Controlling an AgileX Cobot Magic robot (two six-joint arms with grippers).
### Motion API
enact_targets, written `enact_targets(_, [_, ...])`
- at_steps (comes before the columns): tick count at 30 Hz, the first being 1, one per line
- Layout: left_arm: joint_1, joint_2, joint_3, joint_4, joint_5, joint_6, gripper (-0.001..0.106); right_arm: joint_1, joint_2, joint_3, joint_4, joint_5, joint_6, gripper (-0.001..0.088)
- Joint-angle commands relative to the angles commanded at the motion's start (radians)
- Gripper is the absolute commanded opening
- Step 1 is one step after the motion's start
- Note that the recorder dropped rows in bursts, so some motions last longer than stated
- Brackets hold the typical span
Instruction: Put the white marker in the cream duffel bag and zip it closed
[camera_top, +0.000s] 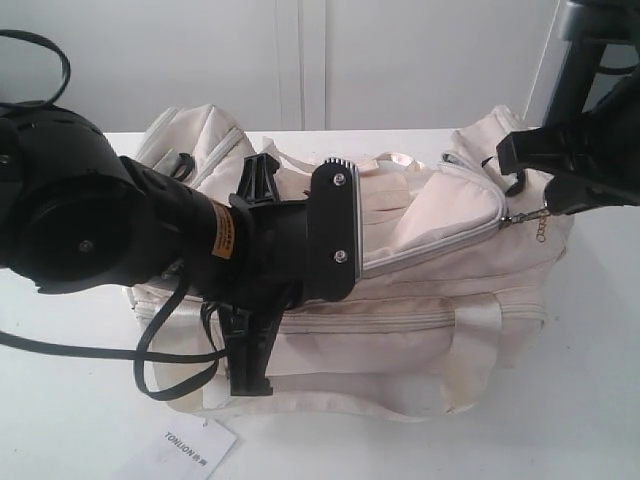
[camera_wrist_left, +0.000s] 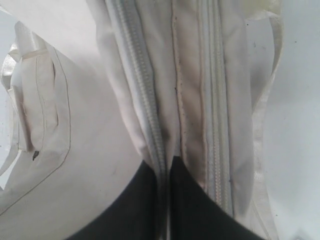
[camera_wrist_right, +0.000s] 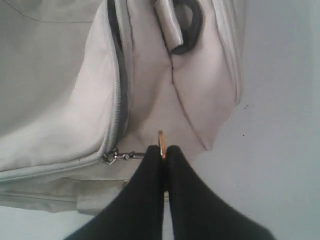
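- Pinching the brass pull (camera_wrist_right: 161, 139), the right gripper (camera_wrist_right: 163, 151) is closed tight at the right end of the bag (camera_top: 420, 320). A short chain (camera_wrist_right: 131, 156) joins the pull to the slider.
- Left gripper (camera_wrist_left: 166, 166): closed on a fold of fabric along the top zip (camera_wrist_left: 150, 110), over the bag's left half. It is judged to be a bracing hold.
- Marker: not seen in any view, and nothing like it lies beside the bag. It is judged to be inside the bag, but this is unconfirmed.
- Zip: the teeth look parted along the run toward the bag's right end. The stretch under the left arm is hidden. Closing is judged to be unfinished.
- Handling, bag: the cloth is soft and limp, and it bunches when tugged. It is probably light enough to slide unless braced. The seam beside the zip is the best hold. The strap (camera_top: 478, 340) is shiny and likely slippery.
- Handling, pull: a small, thin metal piece on a loose chain, so it may swivel or slip from the pads. It should be drawn in line with the zip.
- Surface: a smooth white table (camera_top: 600, 400). A paper tag (camera_top: 190, 450) lies in front of the bag's left corner.
- Room: a plain white wall (camera_top: 400, 60) stands behind the bag. Bare table shows beyond the bag's right end. The left arm crowds over the bag's left half.
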Motion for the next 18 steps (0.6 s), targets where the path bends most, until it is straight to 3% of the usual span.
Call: enact_targets(18, [0.000,0.000,0.000,0.011,-0.001,0.000,0.000,-0.032,0.057,0.000,0.000,-0.263,0.028,0.0000])
